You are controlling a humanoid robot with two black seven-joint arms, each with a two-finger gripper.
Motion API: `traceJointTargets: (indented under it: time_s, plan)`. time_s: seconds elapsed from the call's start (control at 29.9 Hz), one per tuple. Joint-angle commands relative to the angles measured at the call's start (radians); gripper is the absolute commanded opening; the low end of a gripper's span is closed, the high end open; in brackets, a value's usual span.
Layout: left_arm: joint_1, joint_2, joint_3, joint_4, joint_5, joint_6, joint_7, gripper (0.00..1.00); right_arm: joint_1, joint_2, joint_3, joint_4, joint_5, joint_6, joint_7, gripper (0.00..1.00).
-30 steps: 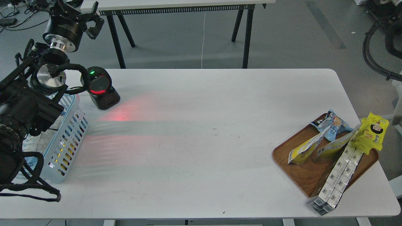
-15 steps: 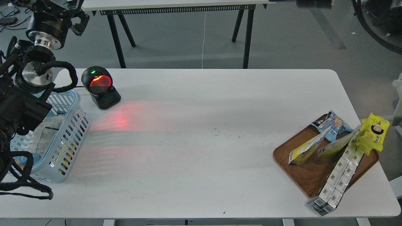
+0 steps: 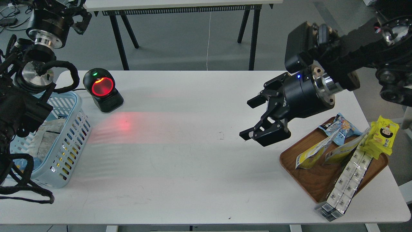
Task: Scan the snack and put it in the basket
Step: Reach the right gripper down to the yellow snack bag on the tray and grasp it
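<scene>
The left tool (image 3: 79, 14) is cut off by the picture's top edge, so how its jaws stand cannot be told. Below it, the left arm covers the near and left parts of the basket (image 3: 69, 141); the packets inside show only in part. Right of the right tool (image 3: 257, 117), its arm runs past the edge.
</scene>
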Motion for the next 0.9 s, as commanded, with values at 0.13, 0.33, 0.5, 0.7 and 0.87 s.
traceJointTargets:
  time_s: [0.13,0.33,0.5,0.7,0.87]
  plan:
    - [-0.006,0.0,0.002,0.002,0.001,0.0,0.0,1.0,-0.119,-0.032,-0.108,0.009,-0.375,0.0,0.0,0.9]
    - [-0.009,0.002,0.002,0.003,0.003,0.0,0.0,1.0,-0.123,-0.078,-0.176,0.009,-0.48,0.0,0.0,0.9]
    - [-0.008,0.0,0.003,0.003,0.003,0.0,0.0,1.0,-0.129,-0.116,-0.208,0.007,-0.48,-0.022,0.0,0.9]
    - [-0.008,-0.001,0.003,0.003,0.003,0.0,0.0,1.0,-0.159,-0.123,-0.204,-0.036,-0.48,-0.041,0.0,0.87]
    - [-0.006,-0.003,0.005,0.003,0.003,0.0,0.0,1.0,-0.165,-0.113,-0.199,-0.1,-0.48,-0.041,0.0,0.74]
